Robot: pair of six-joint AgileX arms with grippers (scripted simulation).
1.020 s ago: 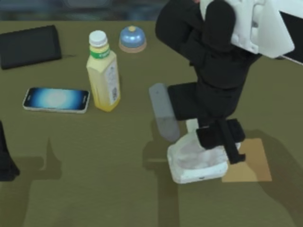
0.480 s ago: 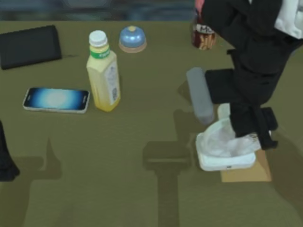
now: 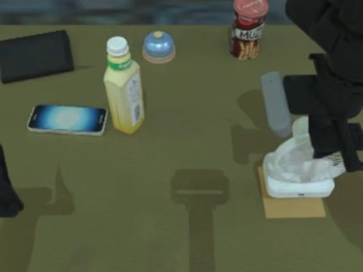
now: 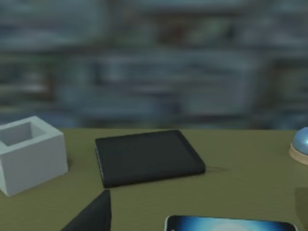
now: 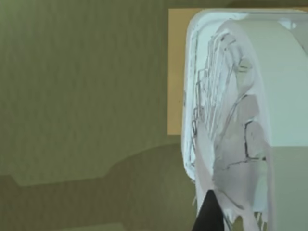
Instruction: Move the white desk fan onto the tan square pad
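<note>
At table's right | right tool point(image 3: 340, 156) grasping white desk fan point(image 3: 298, 170) | above tan square pad point(image 3: 292, 207)

Our olive table point(image 3: 187, 238) carries a black rectangular pad point(image 3: 36, 55), a phone point(image 3: 67, 119), a yellow bottle point(image 3: 123, 89), a blue bell point(image 3: 158, 46), a red can point(image 3: 248, 28), a white box point(image 4: 29, 154) and the tan square pad point(image 3: 292, 208).

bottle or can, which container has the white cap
The yellow bottle, standing beside the phone; the red can at the far edge has a red top.
</note>
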